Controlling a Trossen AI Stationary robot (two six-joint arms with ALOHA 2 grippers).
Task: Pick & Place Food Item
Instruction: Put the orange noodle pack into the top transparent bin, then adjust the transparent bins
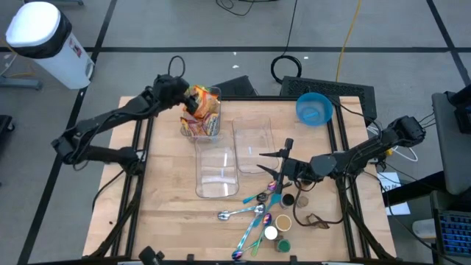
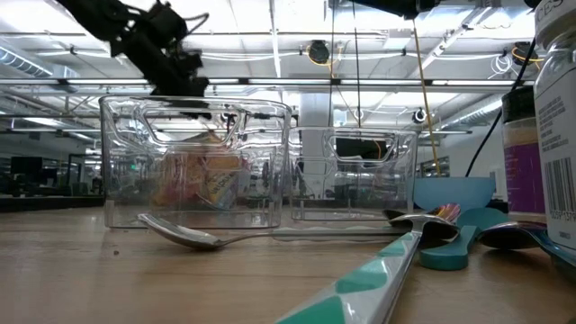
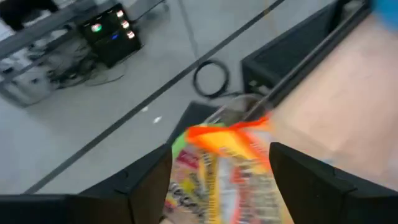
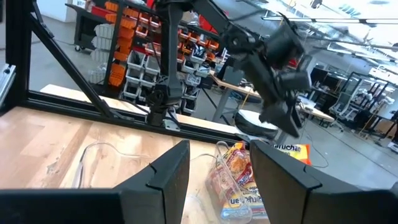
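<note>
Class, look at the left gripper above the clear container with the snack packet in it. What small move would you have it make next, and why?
Probably lift the left gripper straight up and clear. Its fingers stand apart on either side of the snack packet, which already sits inside the clear container at the table's far side, so the placing looks done. The right gripper waits near the spoons.

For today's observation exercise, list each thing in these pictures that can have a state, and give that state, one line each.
left gripper: open, above the snack packet
snack packet: standing in the far clear container, top sticking out
far clear container: holds the packet
near clear containers: empty
blue bowl: upright, empty
right gripper: partly open, holding nothing, beside the spoons
</note>
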